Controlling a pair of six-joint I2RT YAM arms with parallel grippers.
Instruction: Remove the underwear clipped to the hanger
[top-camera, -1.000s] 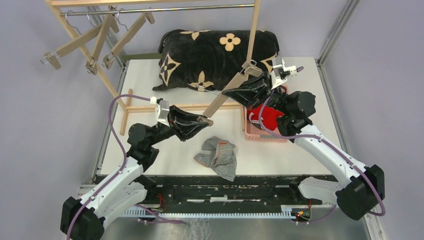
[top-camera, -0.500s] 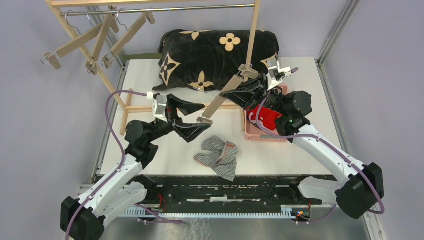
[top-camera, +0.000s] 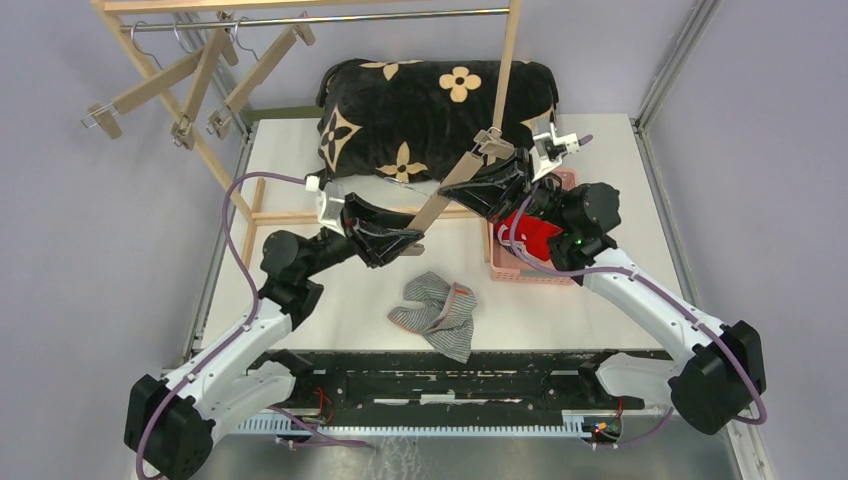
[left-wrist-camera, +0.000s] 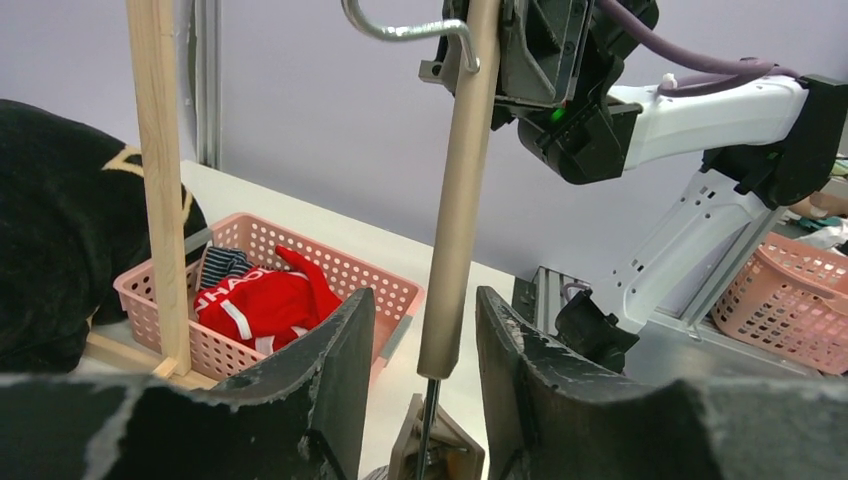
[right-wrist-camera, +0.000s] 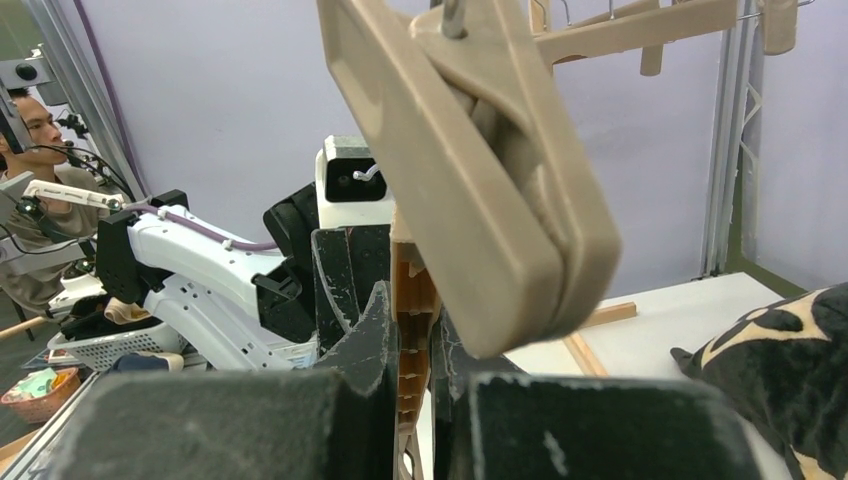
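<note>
- Underwear is in neither grip. The left gripper has its fingers part-way apart on either side of the hanger, at the bar's lower end, with daylight showing beside the wood, so nothing is pinched there.
- The lower clip sits low between those fingers, and no cloth shows in it.
- The right gripper is clamped shut on the bar higher up and carries the hanger slanted above the table.
- The upper clip fills the right wrist view, its halves pressed together with no fabric between them.
- Judged from this, the unclipping looks finished or nearly so, since all three pairs lie off the hanger. What seems left is to let go of the bare hanger or put it away.
- The grey-and-white pinstriped pair lies crumpled on the table, just in front of the left gripper and outside any container.
- The pink basket stands on the table under the right arm. It holds the red pair on top and the navy striped pair tucked at its far-left corner.
- A second pink basket sits off the table beyond the right arm's base, and its contents cannot be made out.
- Farther back, the black floral cushion rests against the rack, where the spare hangers hang bare.
</note>
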